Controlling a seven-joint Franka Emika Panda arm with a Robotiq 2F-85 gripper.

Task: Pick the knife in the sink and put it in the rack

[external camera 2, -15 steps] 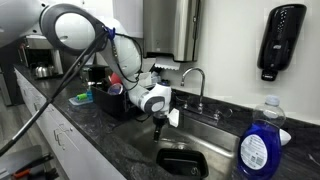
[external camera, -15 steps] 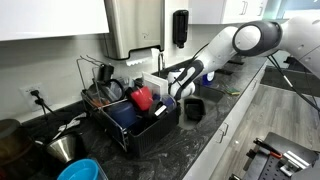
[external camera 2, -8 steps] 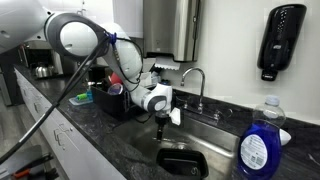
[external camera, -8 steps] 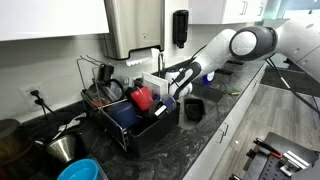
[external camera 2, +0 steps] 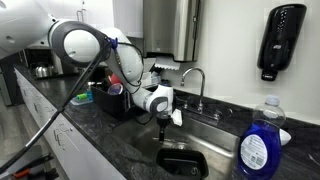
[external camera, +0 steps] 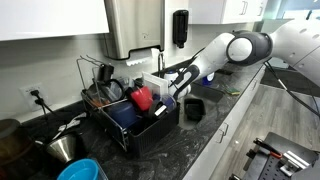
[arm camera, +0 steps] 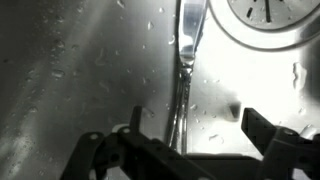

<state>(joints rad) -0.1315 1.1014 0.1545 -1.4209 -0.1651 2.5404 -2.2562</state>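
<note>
The knife (arm camera: 183,75) lies on the wet steel sink floor in the wrist view, its bright blade pointing to the top of the picture and its thin dark end running down between my fingers. My gripper (arm camera: 178,148) is open, one finger on each side of the knife and not touching it. In both exterior views the gripper (external camera: 172,97) (external camera 2: 161,122) hangs at the sink (external camera 2: 214,128), next to the black dish rack (external camera: 146,135) (external camera 2: 108,104). The knife is hidden in the first exterior view.
The round sink drain (arm camera: 266,14) lies beyond the blade. A black tub (external camera 2: 184,162) sits in the sink. The rack holds a red cup (external camera: 142,98) and dishes. A faucet (external camera 2: 196,78) and a blue soap bottle (external camera 2: 260,143) stand by the sink.
The arm's elbow has shifted slightly; the gripper has stayed almost still at the sink.
</note>
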